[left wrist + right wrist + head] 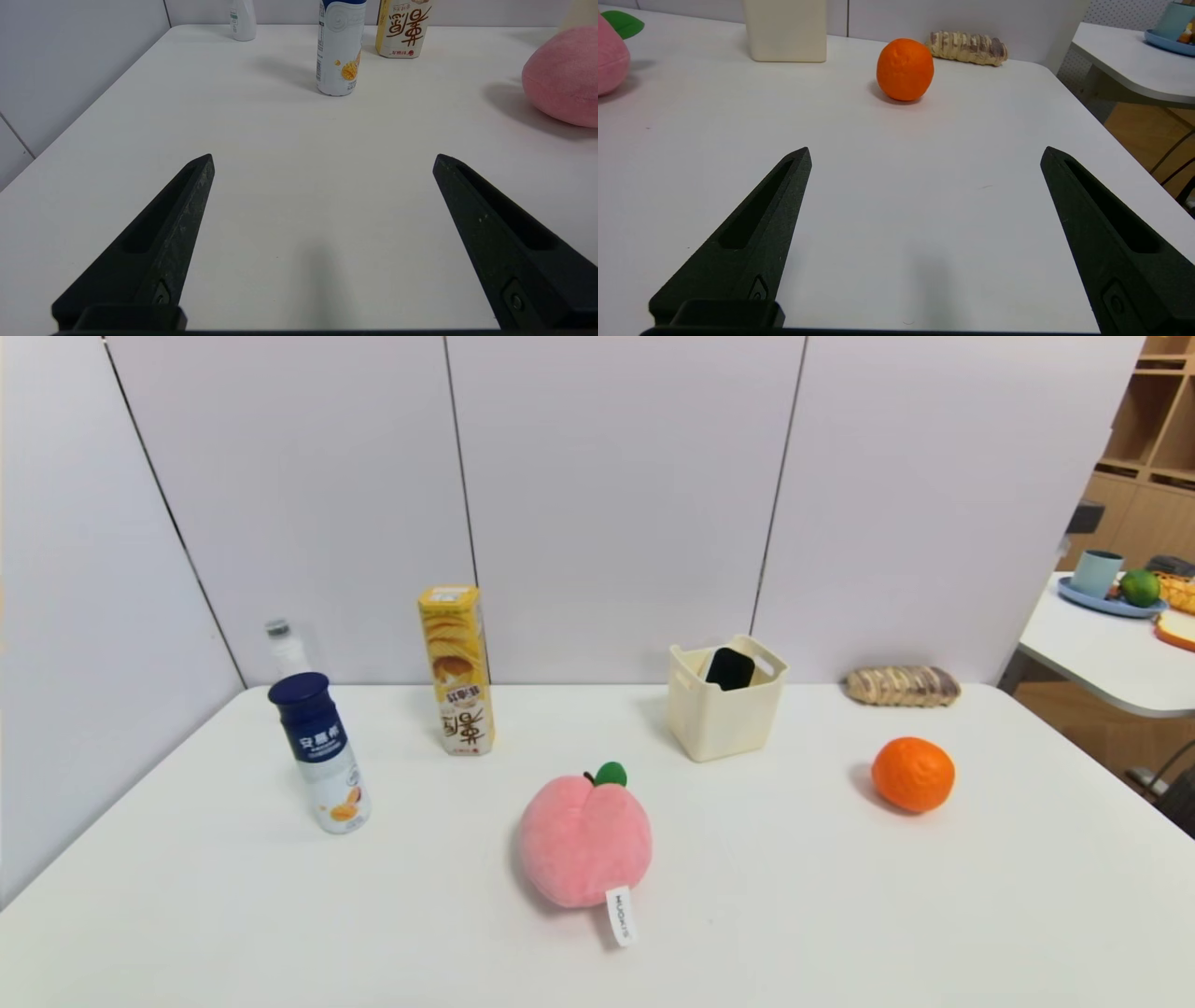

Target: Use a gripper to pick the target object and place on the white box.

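Eraser [731, 669], one: black felt top, pale base, leaning inside the white box, its upper end showing at the open top. White box [725, 709], one: cream-white, open-topped, notched at the rim, standing near the back of the counter [784, 896]. Peach plush [585, 840], one: pink, green leaf, white tag, in front of the box and toward the left. Orange [913, 774], one: to the right of the box. Bread-like roll [902, 686], one: behind the orange, by the back wall. Snack carton [456, 670], one: yellow, upright, left of the box. Blue-capped bottle [321, 753], one: left of the carton. Clear-white bottle [288, 647], one: behind the blue-capped one. Right claw [926, 156]: over the counter's right part, fingers wide apart, holding nothing. Left claw [323, 161]: over the left part, fingers likewise apart and empty.
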